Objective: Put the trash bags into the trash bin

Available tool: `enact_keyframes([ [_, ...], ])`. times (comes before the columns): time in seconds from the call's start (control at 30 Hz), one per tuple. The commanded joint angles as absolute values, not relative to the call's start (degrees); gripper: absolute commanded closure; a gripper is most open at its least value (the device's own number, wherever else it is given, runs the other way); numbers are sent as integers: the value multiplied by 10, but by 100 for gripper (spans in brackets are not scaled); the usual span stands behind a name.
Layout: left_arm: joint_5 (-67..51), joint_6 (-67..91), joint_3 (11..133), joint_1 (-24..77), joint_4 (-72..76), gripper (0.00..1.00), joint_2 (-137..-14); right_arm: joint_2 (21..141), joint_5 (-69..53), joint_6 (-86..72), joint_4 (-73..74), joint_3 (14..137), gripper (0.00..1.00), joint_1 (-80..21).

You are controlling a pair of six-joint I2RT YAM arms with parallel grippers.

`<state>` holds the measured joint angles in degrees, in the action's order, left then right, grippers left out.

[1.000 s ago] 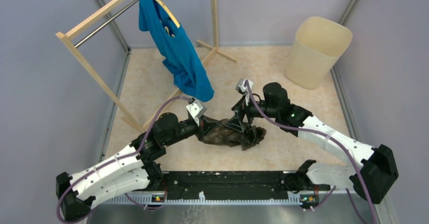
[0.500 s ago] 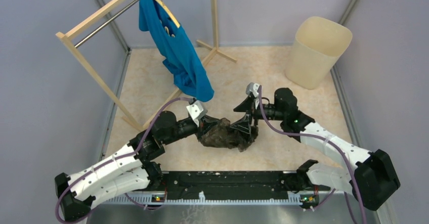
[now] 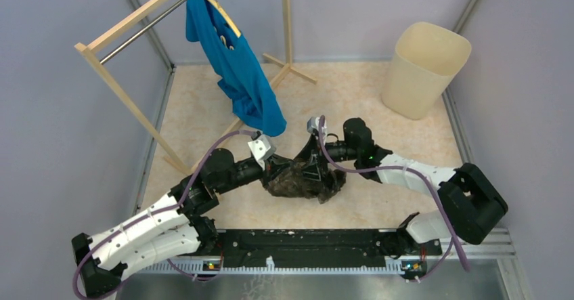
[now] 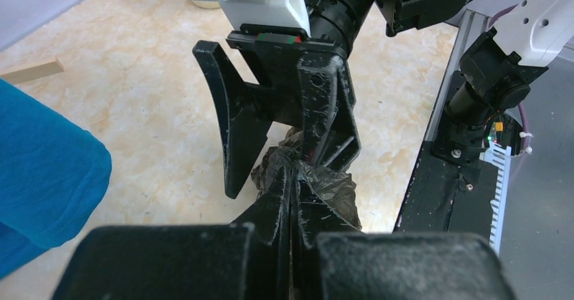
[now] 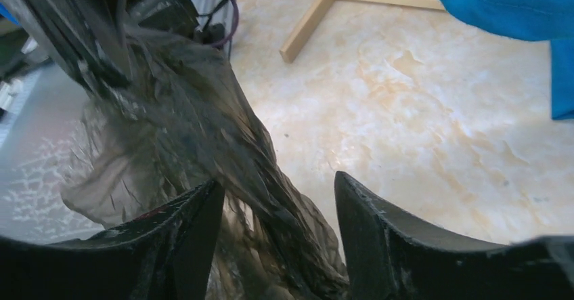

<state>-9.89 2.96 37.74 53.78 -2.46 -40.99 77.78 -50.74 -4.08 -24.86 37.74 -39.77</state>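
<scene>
The trash bag (image 3: 298, 181), dark, glossy and crumpled, lies on the floor between my two arms. My left gripper (image 3: 274, 169) is shut on its left end; in the left wrist view the film (image 4: 328, 186) bunches out from the closed gripper (image 4: 294, 170). From the right, my right gripper (image 3: 313, 167) stands open astride the bag, close to the left fingers. In the right wrist view a twisted rope of the bag (image 5: 203, 117) runs between that gripper's spread fingers (image 5: 277, 186) without being pinched. The cream trash bin (image 3: 426, 70) stands upright at the far right, apart from both grippers.
A wooden clothes rack (image 3: 128, 36) with a blue shirt (image 3: 237, 70) on a hanger fills the far left; its foot (image 3: 288, 70) reaches toward the middle. Grey walls enclose the floor. A black base rail (image 3: 304, 242) runs along the near edge.
My right gripper has moved left over the bag, closer to the left gripper, and its jaws have narrowed. The bag's right end is now bunched under it. The left arm has held still.
</scene>
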Motion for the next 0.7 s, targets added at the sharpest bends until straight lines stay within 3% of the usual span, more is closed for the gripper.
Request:
enact_keyframes([
  [0.0, -103, 27, 407, 538, -23, 100, -398, 778, -526, -96, -332, 411, 56, -403],
  [0.07, -73, 37, 412, 538, -29, 100, -393, 750, -492, -134, -295, 416, 98, -402],
  [0.17, 76, 80, 429, 538, -60, 100, -387, 678, -311, -244, -160, 434, 100, -402],
  [0.2, 134, 105, 438, 538, -79, 95, -386, 651, -235, -297, -105, 441, 100, -402],
  [0.27, 249, 169, 456, 538, -121, 74, -381, 609, -71, -436, 42, 450, 100, -394],
  [0.3, 281, 194, 459, 537, -132, 62, -378, 599, -52, -482, 91, 451, 100, -381],
  [0.4, 253, 206, 453, 537, -113, 32, -367, 595, -46, -535, 154, 452, 100, -327],
  [0.47, 228, 222, 443, 537, -109, 18, -368, 605, -55, -518, 145, 448, 100, -316],
  [0.57, 203, 258, 427, 537, -130, 4, -376, 638, -117, -461, 130, 458, 100, -302],
  [0.67, 167, 300, 398, 537, -144, 2, -390, 659, -180, -406, 96, 444, 100, -278],
])
